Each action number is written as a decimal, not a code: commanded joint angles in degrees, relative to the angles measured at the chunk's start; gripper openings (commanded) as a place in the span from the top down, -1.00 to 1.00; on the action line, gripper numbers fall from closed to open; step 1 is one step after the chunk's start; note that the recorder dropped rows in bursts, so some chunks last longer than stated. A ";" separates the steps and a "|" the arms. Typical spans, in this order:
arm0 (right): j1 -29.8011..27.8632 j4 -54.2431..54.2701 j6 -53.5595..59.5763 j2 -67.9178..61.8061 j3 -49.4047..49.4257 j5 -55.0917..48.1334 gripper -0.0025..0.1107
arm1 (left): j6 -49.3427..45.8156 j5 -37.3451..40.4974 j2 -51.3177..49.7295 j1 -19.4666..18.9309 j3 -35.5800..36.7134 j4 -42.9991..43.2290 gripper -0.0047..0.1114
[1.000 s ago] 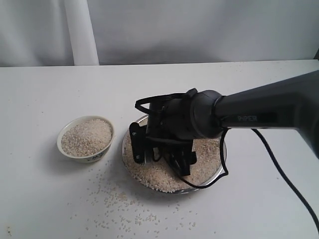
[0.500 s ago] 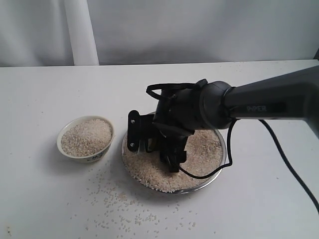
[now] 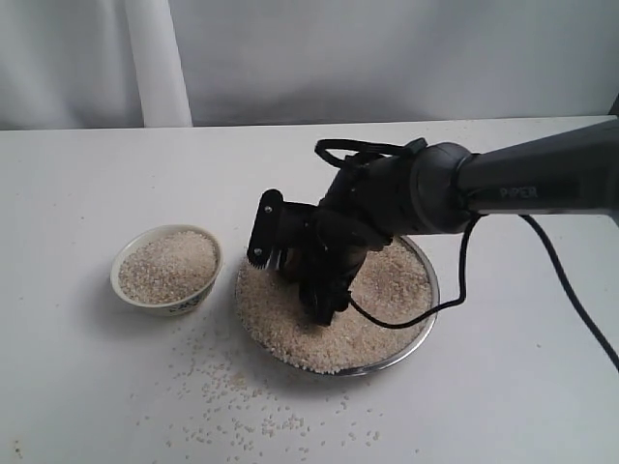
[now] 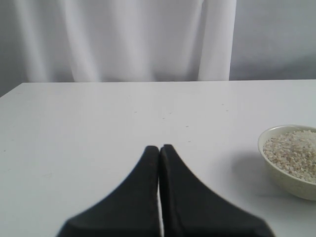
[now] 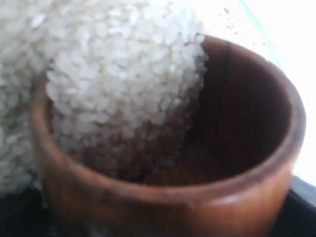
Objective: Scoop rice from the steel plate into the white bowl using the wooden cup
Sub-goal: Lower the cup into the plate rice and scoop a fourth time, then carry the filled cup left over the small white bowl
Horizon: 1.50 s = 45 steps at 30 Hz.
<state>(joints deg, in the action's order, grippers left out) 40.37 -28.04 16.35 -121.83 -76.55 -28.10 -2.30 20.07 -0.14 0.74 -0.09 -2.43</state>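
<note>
While it hangs well above the white table [image 4: 74, 118], the left gripper [image 4: 159, 148] has its two black fingers [image 4: 140, 182] pressed flat together with nothing between them. Off to one side of it in the left wrist view sits the white bowl [image 4: 284, 175].

In the exterior view that bowl [image 3: 193, 302] stands on the left part of the table, filled nearly to the rim with rice [image 3: 169, 263]. Loose grains [image 3: 232, 406] lie scattered on the table in front of it and in front of the steel plate [image 3: 428, 314]. The plate sits just right of the bowl, apart from it, and holds a wide bed of rice.

The right gripper [image 3: 295, 275] reaches down into the left half of the plate, its tips at the surface of the grains. From outside, the black arm [image 3: 542, 188] hides what it holds. The right wrist view shows the wooden cup [image 5: 163, 202] up close, tilted into the heap, with rice spilling over one side of its mouth and the other side of its dark inside bare. The gripper appears to be pinching the cup, though its fingers hardly show. A black cable [image 3: 571, 300] trails off to the right.
</note>
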 commanded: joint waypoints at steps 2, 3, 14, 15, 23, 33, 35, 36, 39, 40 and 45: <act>-2.58 5.12 -0.13 1.13 7.18 8.54 0.96 | 0.22 -0.33 0.14 0.15 0.09 0.02 0.92; -3.14 5.10 -0.13 2.17 9.02 10.92 0.96 | 0.22 -0.33 0.14 0.15 0.09 0.02 0.92; -6.09 10.66 -2.56 14.83 21.09 36.66 0.96 | 0.22 -0.33 0.14 0.15 0.09 0.02 0.92; -6.09 10.66 -3.09 15.69 21.09 37.35 0.96 | 0.22 -0.33 0.14 0.15 0.09 0.02 0.92; -4.31 10.66 -4.43 19.60 15.76 36.07 0.96 | 0.22 -0.33 0.14 0.15 0.09 0.02 0.92; 3.70 6.50 -1.24 4.54 -16.72 5.51 0.96 | 0.22 -0.33 0.14 0.15 0.09 0.02 0.92; 5.04 4.82 -1.24 0.96 -22.19 1.48 0.96 | 0.22 -0.33 0.14 0.15 0.09 0.02 0.92; 6.19 3.09 -1.24 -1.83 -26.84 -2.17 0.96 | 0.22 -0.33 0.14 0.15 0.09 0.02 0.92; 7.92 -1.15 -1.24 -6.43 -33.43 -7.85 0.96 | 0.22 -0.33 0.14 0.15 0.09 0.02 0.92; 8.58 -2.95 -1.36 -8.26 -35.52 -9.57 0.96 | 0.22 -0.33 0.14 0.15 0.09 0.02 0.92; 12.01 -13.68 -1.36 -16.10 -45.50 -17.58 0.96 | 0.22 -0.33 0.14 0.15 0.09 0.02 0.92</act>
<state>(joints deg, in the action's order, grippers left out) 51.26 -36.65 14.77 -136.32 -119.06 -43.30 -2.30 20.07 -0.14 0.74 -0.09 -2.43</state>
